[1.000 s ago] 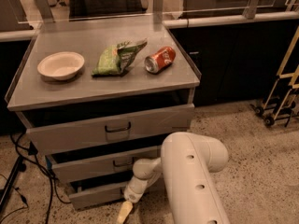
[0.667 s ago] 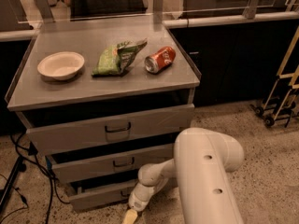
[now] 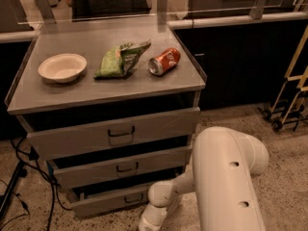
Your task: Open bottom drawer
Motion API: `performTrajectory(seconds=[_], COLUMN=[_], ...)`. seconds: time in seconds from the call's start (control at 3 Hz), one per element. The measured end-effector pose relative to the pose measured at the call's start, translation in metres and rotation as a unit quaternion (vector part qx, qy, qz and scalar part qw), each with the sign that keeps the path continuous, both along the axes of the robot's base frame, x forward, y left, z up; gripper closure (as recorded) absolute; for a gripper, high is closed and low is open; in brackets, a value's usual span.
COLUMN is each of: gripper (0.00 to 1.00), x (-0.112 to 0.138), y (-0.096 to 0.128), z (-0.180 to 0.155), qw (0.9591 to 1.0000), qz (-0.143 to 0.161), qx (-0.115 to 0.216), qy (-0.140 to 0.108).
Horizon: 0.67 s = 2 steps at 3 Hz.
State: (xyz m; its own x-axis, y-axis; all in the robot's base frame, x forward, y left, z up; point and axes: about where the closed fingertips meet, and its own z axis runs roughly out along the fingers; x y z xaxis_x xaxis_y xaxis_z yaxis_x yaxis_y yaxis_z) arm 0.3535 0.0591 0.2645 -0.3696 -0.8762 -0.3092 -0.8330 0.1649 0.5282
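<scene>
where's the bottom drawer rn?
Camera view, lower left of centre: the bottom drawer is the lowest front in the cabinet, directly under the middle drawer. The arm bends down past its right end; the hand is out of frame below.

My feed is dim and warm brown. Overhead light puts soft glare on the bench (image 3: 96,88) top and the white arm (image 3: 226,177), with deep shadow beneath the top. The claw is out of sight below my frame's lower edge.

Grey bottom drawer (image 3: 96,205), red can (image 3: 164,61)
</scene>
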Motion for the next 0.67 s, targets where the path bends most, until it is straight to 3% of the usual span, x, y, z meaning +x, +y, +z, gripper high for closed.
performTrajectory(seconds=[0.33,0.67], gripper=[0.0,0.0], x=[0.026,0.082], y=[0.02,0.048], z=[-0.015,-0.023], qw=[0.9999,0.999], qz=[0.007,0.004], qx=[0.004,0.014], qy=[-0.009,-0.042])
